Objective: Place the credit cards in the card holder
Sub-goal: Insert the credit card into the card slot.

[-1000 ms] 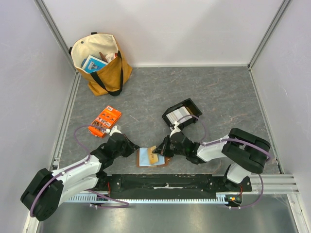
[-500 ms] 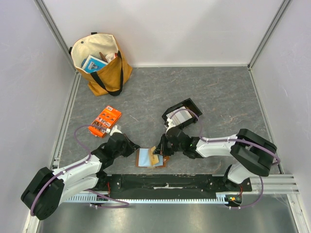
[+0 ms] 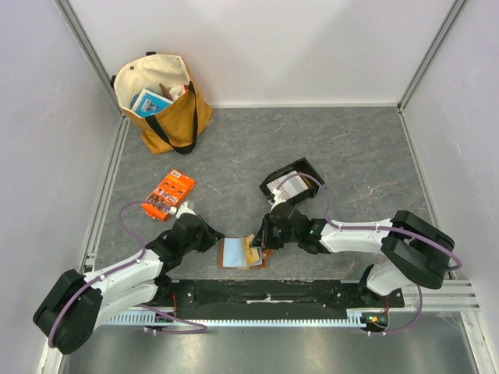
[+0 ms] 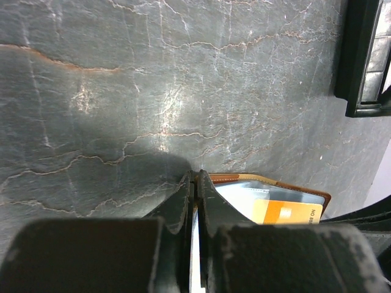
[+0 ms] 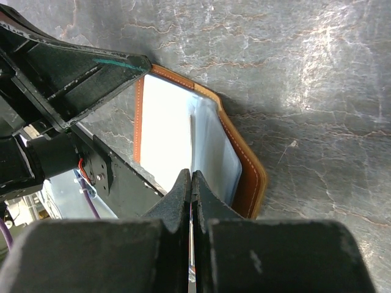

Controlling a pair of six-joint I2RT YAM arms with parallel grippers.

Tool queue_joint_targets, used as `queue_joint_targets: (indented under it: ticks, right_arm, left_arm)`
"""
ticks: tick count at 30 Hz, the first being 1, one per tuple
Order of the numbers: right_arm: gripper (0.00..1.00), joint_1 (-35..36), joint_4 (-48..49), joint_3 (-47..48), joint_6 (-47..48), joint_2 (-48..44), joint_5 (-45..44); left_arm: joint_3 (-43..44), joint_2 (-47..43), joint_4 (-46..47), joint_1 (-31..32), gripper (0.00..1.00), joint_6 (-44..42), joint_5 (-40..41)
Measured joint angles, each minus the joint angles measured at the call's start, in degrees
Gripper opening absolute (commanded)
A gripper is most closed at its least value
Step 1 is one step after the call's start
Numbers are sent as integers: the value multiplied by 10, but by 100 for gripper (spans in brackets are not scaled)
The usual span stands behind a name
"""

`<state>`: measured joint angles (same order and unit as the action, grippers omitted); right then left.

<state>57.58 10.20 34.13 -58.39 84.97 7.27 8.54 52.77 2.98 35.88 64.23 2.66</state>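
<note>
Your card holder [image 3: 234,253] lies open and flat at the near edge of the table [image 3: 366,156], a little left of the middle, with both arms reaching in low from either side. You have the left gripper [image 3: 216,243] at the holder's left edge with its jaws pressed together; a thin pale sliver shows between them, but you cannot tell whether that is the holder's edge. Your right gripper [image 3: 261,243] sits over the holder's right half, jaws likewise closed tight, with a thin pale line between the fingers. A pale credit card [image 4: 256,194] lies inside the holder, and an orange card [image 4: 284,212] rests on top of it, right at the right gripper's tips; you cannot tell whether it is pinched. Behind the right gripper stands the black tray [image 3: 292,183]. The orange packet [image 3: 168,195] lies near the table's left edge, and the tote bag [image 3: 160,101] stands in the far left corner
</note>
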Motion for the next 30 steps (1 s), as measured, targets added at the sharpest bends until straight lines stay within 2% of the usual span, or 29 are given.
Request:
queue_joint_targets:
  ticks: [2,5,6,9,13,14,20,30]
  right_arm:
    - [0,0,0,0,0,-2,3]
    - [0,0,3,0,0,4,6]
    - [0,0,7,0,-1,9,7]
    - [0,0,48,-12,-10,27,9]
    - [0,-3,122,-40,-39,50,16]
    - [0,-5,141,-45,-47,56,17]
    - [0,-12,224,-75,-81,75,18]
    - [0,-5,296,-126,-122,72,-10]
  left_arm:
    - [-3,-2,4,0,15,0,-2]
    - [-4,-3,6,0,27,1,-9]
    - [-5,-6,7,0,27,2,-14]
    - [-14,-24,7,0,22,6,-18]
    - [-37,-52,11,0,4,17,-21]
    - [-41,-57,11,0,2,20,-22]
    - [-47,-76,3,0,2,31,-27]
    - [-49,-90,-13,0,2,48,-27]
